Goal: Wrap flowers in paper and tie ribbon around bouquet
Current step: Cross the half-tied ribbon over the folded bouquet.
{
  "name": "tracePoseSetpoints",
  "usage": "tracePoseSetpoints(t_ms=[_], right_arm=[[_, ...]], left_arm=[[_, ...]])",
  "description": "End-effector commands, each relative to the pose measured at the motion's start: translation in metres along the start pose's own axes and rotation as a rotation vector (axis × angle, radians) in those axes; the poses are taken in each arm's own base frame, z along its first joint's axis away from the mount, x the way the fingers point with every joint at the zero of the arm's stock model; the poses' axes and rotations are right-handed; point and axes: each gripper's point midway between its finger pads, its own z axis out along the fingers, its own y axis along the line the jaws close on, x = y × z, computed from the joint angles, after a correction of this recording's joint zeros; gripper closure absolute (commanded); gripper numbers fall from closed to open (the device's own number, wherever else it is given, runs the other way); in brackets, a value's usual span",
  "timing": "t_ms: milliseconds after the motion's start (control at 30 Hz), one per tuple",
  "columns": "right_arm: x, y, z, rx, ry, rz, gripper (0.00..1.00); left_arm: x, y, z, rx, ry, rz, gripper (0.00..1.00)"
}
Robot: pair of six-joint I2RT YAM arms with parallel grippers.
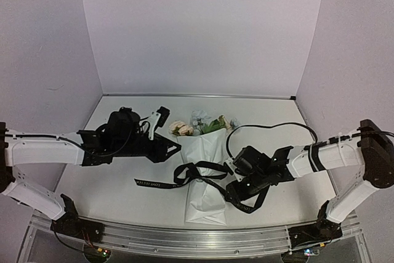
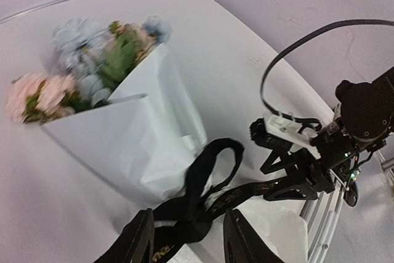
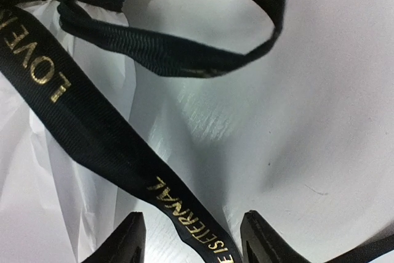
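Observation:
The bouquet lies mid-table, peach and pale blue flowers [image 1: 197, 126] [image 2: 92, 60] at the far end and the white paper [image 1: 205, 180] [image 2: 141, 140] cone pointing toward the near edge. The black ribbon [image 1: 196, 172] [image 2: 209, 177] [image 3: 92, 133] with gold lettering crosses the cone, loops, and looks knotted; one tail runs left on the table. My left gripper [image 1: 175, 150] [image 2: 188, 241] is open at the cone's left side, with nothing between its fingers. My right gripper [image 1: 231, 188] [image 3: 192, 244] is open at the cone's right side, and a lettered strand passes between its fingers without touching them.
A black cable [image 1: 271, 129] arcs over the table behind the right arm. The metal rail [image 1: 203, 238] runs along the near edge, just below the cone's tip. Pale walls close the table on three sides.

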Motion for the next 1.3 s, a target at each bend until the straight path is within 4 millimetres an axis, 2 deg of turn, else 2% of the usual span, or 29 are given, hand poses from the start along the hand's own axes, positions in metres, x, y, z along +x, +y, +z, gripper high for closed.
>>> tracePoseSetpoints(t_ms=[0,67,200,233,300,533,867,1133,1267], right_arm=[[-0.009,-0.005,-0.020,0.014,-0.106,0.009,0.40],[-0.007,-0.019,-0.028,0.069,-0.145,0.012,0.40],[0.007,-0.049,-0.036,0.156,-0.179,0.051,0.43],[0.011,-0.052,-0.036,0.159,-0.176,0.058,0.43],[0.015,-0.056,-0.037,0.162,-0.180,0.066,0.44],[0.026,-0.065,-0.037,0.169,-0.177,0.087,0.47],[0.029,-0.063,-0.035,0.155,-0.160,0.075,0.48],[0.027,-0.059,-0.034,0.142,-0.147,0.065,0.48],[0.025,-0.050,-0.032,0.111,-0.130,0.053,0.49]], left_arm=[[0.002,-0.034,0.032,0.036,0.133,0.160,0.60],[0.007,-0.046,0.050,0.066,0.188,0.181,0.60],[0.031,-0.062,0.085,0.081,0.313,0.236,0.60],[0.034,-0.072,0.090,0.094,0.328,0.256,0.60],[0.050,-0.076,0.104,0.091,0.387,0.281,0.60],[0.075,-0.078,0.131,0.082,0.483,0.317,0.59],[0.079,-0.071,0.150,0.033,0.494,0.372,0.59],[0.087,-0.070,0.154,0.042,0.526,0.388,0.61],[0.091,-0.070,0.155,0.048,0.541,0.391,0.73]])
